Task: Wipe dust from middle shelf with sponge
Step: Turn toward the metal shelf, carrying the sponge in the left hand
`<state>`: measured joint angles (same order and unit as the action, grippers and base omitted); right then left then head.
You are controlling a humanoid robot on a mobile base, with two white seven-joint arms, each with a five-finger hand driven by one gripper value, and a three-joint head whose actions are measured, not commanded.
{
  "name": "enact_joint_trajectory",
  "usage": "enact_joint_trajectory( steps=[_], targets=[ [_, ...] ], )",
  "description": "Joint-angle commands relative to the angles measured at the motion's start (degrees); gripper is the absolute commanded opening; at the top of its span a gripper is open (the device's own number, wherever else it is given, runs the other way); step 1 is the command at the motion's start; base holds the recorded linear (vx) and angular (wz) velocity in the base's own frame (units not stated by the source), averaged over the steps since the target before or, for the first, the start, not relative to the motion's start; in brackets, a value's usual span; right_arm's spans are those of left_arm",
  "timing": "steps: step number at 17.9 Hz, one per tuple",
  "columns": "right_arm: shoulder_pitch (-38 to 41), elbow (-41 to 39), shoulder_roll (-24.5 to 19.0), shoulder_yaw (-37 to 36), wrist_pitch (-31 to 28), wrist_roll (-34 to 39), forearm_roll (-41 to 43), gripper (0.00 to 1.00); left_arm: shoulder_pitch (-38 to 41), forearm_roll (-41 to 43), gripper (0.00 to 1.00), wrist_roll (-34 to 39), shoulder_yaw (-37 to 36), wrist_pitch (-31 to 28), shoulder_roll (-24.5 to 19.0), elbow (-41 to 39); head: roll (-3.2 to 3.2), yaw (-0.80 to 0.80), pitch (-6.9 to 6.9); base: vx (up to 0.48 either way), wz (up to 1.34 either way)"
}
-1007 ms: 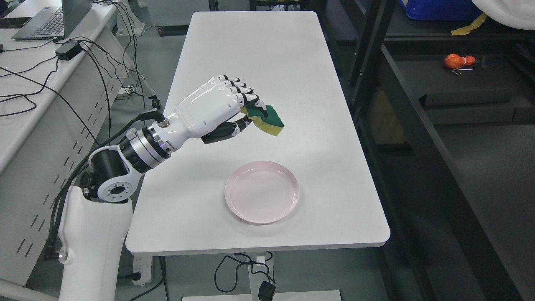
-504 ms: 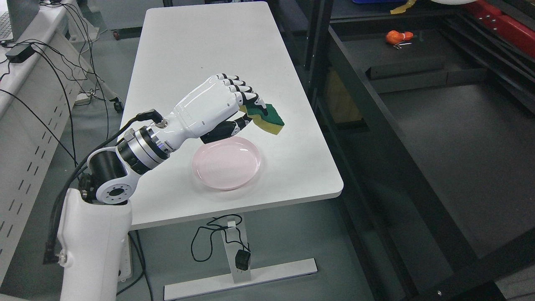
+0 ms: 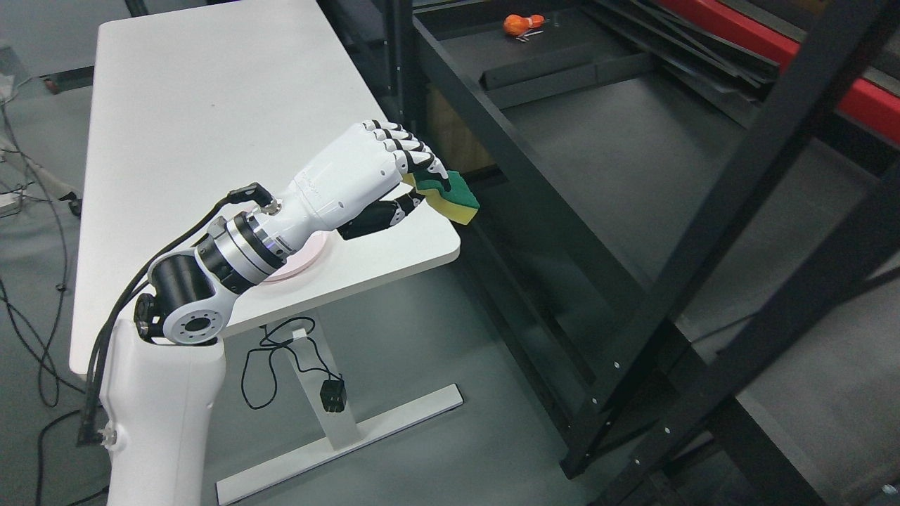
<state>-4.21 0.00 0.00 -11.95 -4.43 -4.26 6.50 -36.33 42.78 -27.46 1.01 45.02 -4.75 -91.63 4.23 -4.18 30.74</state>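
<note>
Head view: your left hand [image 3: 394,179] grips the sponge [image 3: 448,197] w/ fingers curled round it, held just past the desk's [image 3: 211,105] right edge, green side up, so it can reach the shelf [image 3: 633,140]. Right arm not visible.

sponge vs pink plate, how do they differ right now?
The sponge is gripped in the left hand and held in the air; the pink plate lies flat on the white table. The sponge is a green and yellow block, partly covered by the fingers; the plate is round and mostly hidden behind the wrist.
</note>
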Motion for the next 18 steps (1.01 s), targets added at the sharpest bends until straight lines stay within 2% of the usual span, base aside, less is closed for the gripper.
enact_joint_trajectory(
  steps=[1, 18],
  targets=[
    [-0.01, -1.0, 1.0, 0.0, 0.03, 0.04, 0.0, 1.0, 0.03, -0.07, 0.0, -0.05, 0.84, -0.02, 1.15, -0.21, 0.0, 0.0, 0.0, -0.191, -0.58],
    [-0.01, -1.0, 1.0, 0.0, 0.03, 0.04, 0.0, 1.0, -1.19, -1.03, 0.0, -0.84, 0.31, -0.02, 2.29, 0.14, 0.0, 0.0, 0.0, -0.18, -0.62]
  ],
)
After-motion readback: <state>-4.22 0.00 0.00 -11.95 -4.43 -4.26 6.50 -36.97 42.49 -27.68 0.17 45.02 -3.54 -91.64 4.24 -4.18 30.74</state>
